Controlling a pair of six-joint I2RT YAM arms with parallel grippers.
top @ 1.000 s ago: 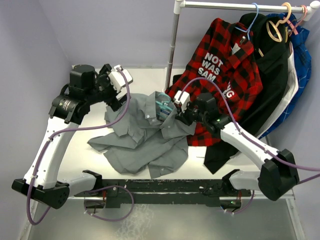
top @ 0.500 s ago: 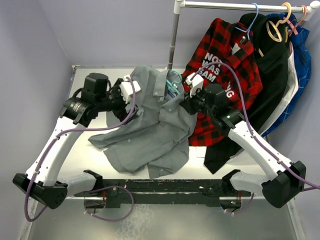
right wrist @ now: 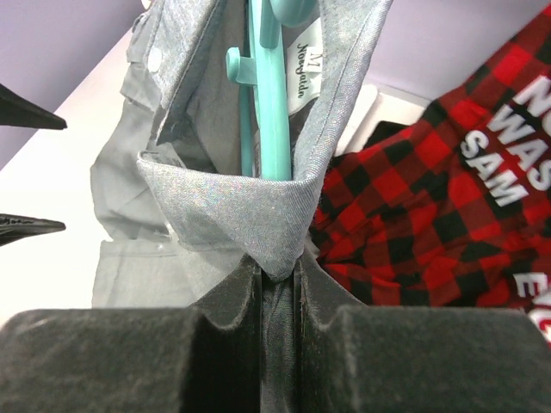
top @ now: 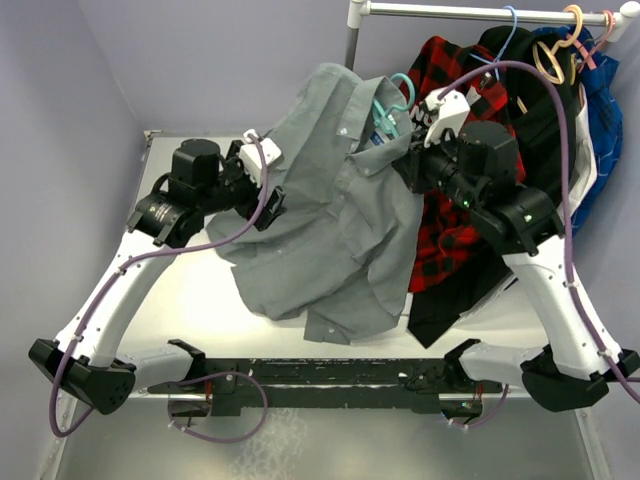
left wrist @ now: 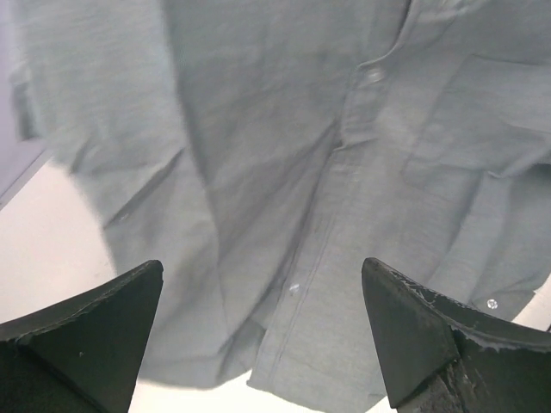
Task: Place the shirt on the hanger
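The grey shirt (top: 340, 190) hangs lifted off the table, its hem trailing near the front. The teal hanger (top: 392, 100) sits inside its collar, hook sticking up. My right gripper (top: 412, 150) is shut on the shirt's collar; the wrist view shows grey cloth (right wrist: 258, 215) pinched between the pads, with the teal hanger (right wrist: 271, 112) and the white neck label just above. My left gripper (top: 272, 205) is open and empty, close against the shirt's left side; its wrist view shows the button placket (left wrist: 344, 172) between the spread fingers (left wrist: 95, 327).
A rail (top: 470, 12) at the back right carries the red-and-black plaid shirt (top: 450, 220) on a light-blue hanger (top: 505, 40), dark and blue garments, and tan and pink hangers (top: 565, 45). The rail's post (top: 350, 40) stands behind the grey shirt. Bare table (top: 190, 310) at left.
My right gripper has risen up and to the right, lifting the shirt by its collar off the table with the hanger inside. My left gripper stayed high beside the shirt.
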